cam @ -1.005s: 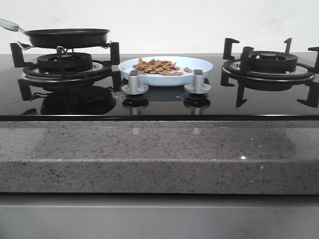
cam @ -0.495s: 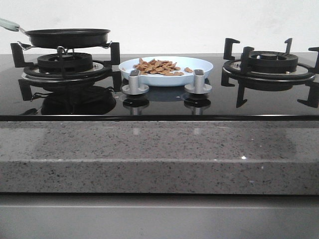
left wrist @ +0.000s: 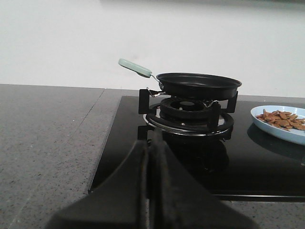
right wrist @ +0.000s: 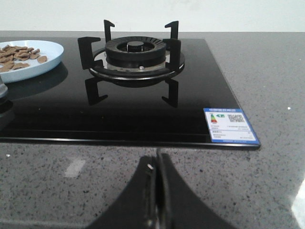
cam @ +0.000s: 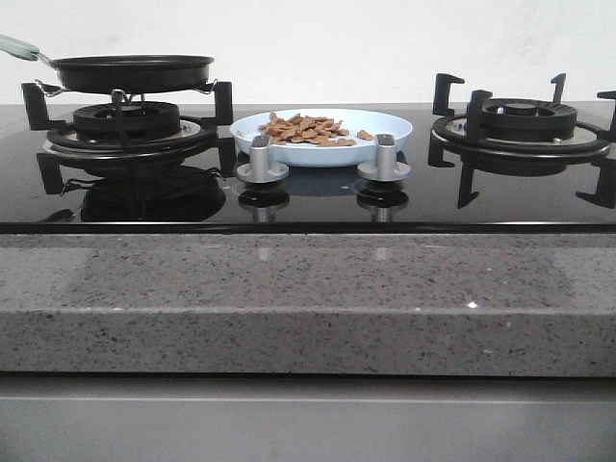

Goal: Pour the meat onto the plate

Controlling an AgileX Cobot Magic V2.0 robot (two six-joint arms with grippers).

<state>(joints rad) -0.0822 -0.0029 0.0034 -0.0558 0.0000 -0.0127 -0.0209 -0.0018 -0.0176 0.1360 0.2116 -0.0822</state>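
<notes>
Black cooktop (cam: pixel 308 204) | meat (cam: pixel 304 128) on plate (cam: pixel 385 125) | pan (cam: pixel 132 71) left burner

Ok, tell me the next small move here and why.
Probably none beyond keeping both arms parked: the meat already lies heaped on the plate, the frying pan sits level on its burner, and the left gripper and right gripper are shut and empty, back over the counter.
</notes>
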